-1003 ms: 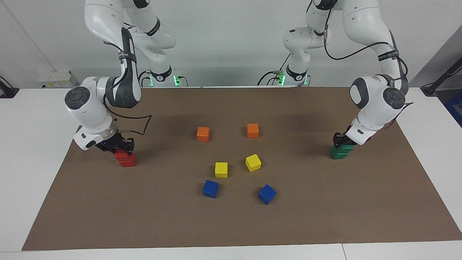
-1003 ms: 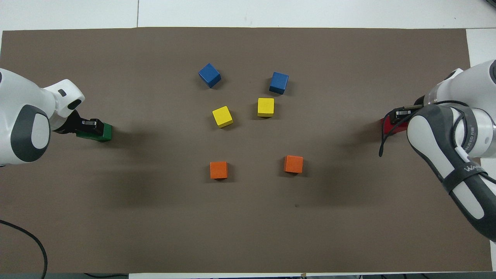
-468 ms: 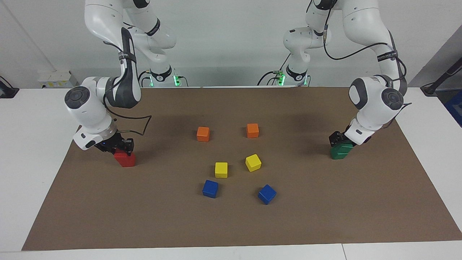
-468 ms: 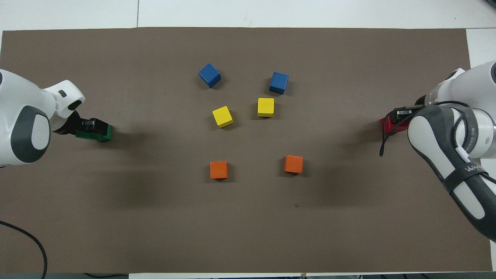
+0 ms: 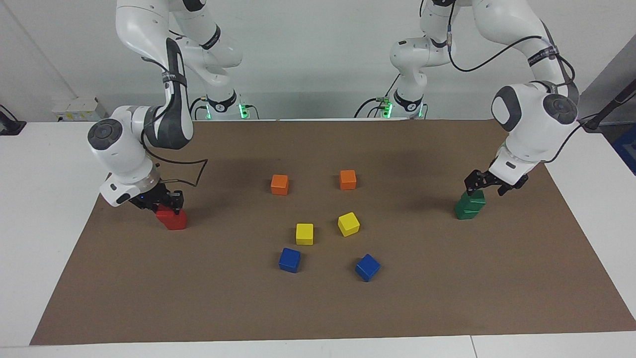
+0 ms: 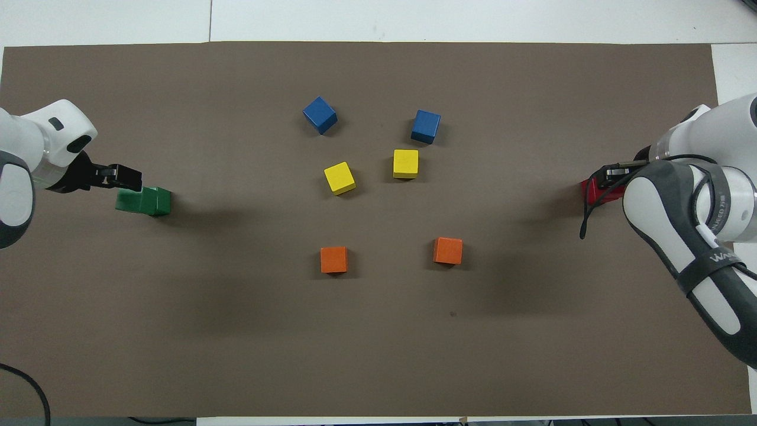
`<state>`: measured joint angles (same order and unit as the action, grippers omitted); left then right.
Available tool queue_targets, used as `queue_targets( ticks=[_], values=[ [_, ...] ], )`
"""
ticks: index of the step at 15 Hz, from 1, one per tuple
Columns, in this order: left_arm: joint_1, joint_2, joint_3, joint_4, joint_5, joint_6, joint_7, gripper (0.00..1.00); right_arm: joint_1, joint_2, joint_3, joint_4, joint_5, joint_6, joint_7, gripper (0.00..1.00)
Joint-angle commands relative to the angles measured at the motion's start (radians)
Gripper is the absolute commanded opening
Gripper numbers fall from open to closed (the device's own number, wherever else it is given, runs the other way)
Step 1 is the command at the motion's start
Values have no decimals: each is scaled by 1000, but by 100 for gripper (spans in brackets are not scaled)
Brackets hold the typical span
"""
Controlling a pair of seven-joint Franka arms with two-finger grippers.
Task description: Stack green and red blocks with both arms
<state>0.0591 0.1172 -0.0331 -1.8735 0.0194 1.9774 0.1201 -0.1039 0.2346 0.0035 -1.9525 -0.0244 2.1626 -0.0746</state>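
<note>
- Left hand point(image 5: 484, 183) hangs just above the green stack point(image 5: 469, 206) at the left arm's end of the desk point(image 5: 447, 308) — fingers spread, holding nothing.
- The green blocks sit one on the other, the upper one slightly askew.
- Right hand point(image 5: 166, 201) is down on the red stack point(image 5: 172, 219) at the right arm's end; whether it pinches the top block I cannot tell.
- Orange, yellow and blue cubes lie mid-desk.

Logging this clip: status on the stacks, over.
Left gripper jaws open, just above green stack. Right gripper down at red stack top. Other cubes well apart.
</note>
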Motion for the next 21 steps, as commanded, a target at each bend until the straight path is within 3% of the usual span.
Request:
queue_targets(
  ticks=[1,2,4,10,14,16,21],
  values=[
    [7,-76,-1,14,2,-109,-5,100,-16,-17,9,-31,0,25,-28,61],
    [7,-109,-1,16,2,-139,-7,100,-16,-17,9,-29,0,23,-28,64],
    [7,-157,1,17,1,-179,-5,100,-14,-15,9,-26,0,22,-27,100],
    [1,-149,1,92,-25,-288,-13,100,-5,-32,16,36,0,-59,8,100],
    [-16,-114,1,167,-29,-331,-13,100,12,-127,19,78,0,-147,9,100],
    [-16,-80,-1,229,-29,-377,-13,100,10,-167,19,116,0,-216,7,100],
    [-67,-94,25,186,-27,-364,-17,100,18,-169,50,319,-2,-482,7,100]
  ],
)
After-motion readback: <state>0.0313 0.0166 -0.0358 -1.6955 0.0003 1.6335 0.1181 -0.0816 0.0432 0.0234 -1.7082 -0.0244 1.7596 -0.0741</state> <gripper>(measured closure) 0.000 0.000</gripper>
